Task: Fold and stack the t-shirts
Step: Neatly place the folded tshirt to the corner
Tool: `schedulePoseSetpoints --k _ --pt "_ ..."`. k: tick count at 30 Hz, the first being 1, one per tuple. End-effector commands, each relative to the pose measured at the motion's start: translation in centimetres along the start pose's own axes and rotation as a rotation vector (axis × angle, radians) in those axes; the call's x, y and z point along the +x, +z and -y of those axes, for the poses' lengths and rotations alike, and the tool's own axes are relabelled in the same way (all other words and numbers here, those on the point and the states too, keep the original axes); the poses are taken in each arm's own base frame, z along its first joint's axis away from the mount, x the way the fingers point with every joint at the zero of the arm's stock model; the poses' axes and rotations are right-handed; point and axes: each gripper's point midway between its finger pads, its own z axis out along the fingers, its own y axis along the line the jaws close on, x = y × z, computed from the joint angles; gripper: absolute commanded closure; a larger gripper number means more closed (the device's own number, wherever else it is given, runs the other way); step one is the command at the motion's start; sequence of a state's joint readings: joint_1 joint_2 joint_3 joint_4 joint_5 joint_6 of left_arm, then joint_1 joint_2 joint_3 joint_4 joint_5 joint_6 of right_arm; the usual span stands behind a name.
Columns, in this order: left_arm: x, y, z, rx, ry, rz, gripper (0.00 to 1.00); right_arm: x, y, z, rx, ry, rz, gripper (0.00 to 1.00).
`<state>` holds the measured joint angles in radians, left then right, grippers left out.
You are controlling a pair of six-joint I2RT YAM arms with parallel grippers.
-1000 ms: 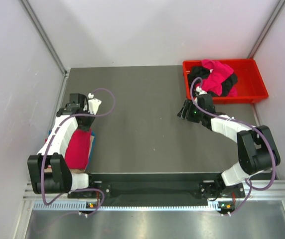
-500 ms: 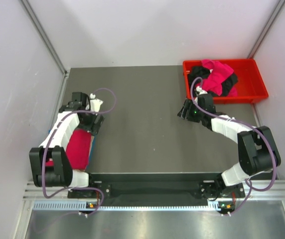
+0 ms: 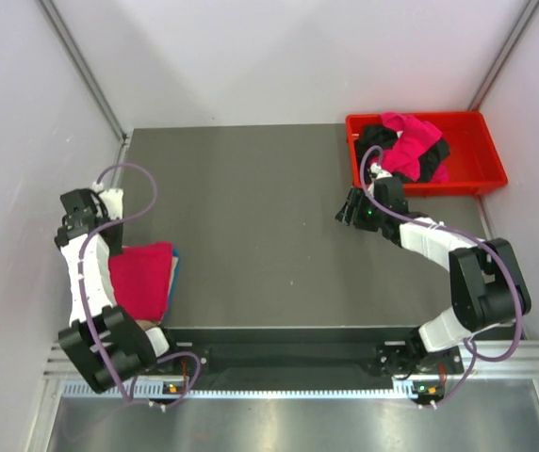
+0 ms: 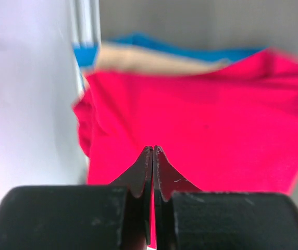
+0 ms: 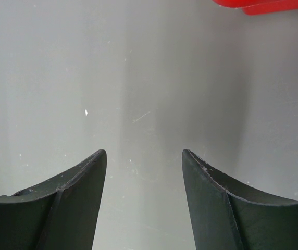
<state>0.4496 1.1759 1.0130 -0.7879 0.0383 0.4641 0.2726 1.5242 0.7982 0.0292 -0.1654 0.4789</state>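
Note:
A folded magenta-pink t-shirt (image 3: 142,278) lies on top of a stack at the table's left front. In the left wrist view the pink shirt (image 4: 211,130) covers a tan-beige one (image 4: 149,62) and a blue layer (image 4: 190,52). My left gripper (image 3: 73,226) is by the left wall, just left of the stack. It is shut and empty (image 4: 153,149), above the pink cloth. My right gripper (image 3: 350,209) is open and empty (image 5: 145,153) over bare table. Crumpled pink (image 3: 406,141) and black (image 3: 430,165) t-shirts lie in the red tray (image 3: 477,179).
The red tray stands at the back right corner, and its edge (image 5: 263,5) shows at the top of the right wrist view. White walls close in the left, right and back. The left wall (image 4: 29,104) is right beside my left gripper.
My left arm has swung from the stack's far edge leftward to the wall, uncovering the folded pink shirt. The right arm has not moved.

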Motion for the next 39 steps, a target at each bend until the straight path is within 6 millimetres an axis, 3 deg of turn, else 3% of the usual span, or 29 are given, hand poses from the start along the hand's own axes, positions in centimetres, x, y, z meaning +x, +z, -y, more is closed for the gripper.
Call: schedulePoseSetpoints --k 1,7,10,15,21,34,37,39 --pt "2.7 1.9 0.1 0.052 -0.014 -0.080 1.00 -1.7 0.1 -0.6 -0.035 -0.025 0.035 0.40" --pt "3.9 4.4 -2.1 -0.028 -0.048 -0.120 1.00 -2.1 -0.1 -0.8 -0.032 -0.034 0.038 0.40" --pt "4.8 4.6 -4.0 -0.099 -0.079 -0.156 1.00 -2.3 -0.3 -0.5 -0.023 -0.035 0.047 0.39" --pt "5.1 4.7 -5.4 -0.143 -0.067 -0.152 1.00 -2.4 -0.2 -0.2 -0.014 -0.027 0.049 0.39" --pt "7.6 6.2 -8.6 -0.201 -0.101 -0.233 1.00 -2.6 -0.3 -0.2 -0.016 -0.023 0.050 0.40" --pt "8.0 4.6 -11.7 -0.302 -0.098 -0.249 0.99 -3.3 -1.1 0.1 -0.007 -0.024 0.071 0.39" --pt "7.1 3.5 -12.4 -0.333 -0.108 -0.224 0.98 -3.4 -1.1 0.1 -0.008 -0.025 0.072 0.39" --pt "5.6 2.7 -11.3 -0.260 -0.113 -0.171 0.98 -3.5 -1.2 0.1 -0.010 -0.027 0.077 0.40"
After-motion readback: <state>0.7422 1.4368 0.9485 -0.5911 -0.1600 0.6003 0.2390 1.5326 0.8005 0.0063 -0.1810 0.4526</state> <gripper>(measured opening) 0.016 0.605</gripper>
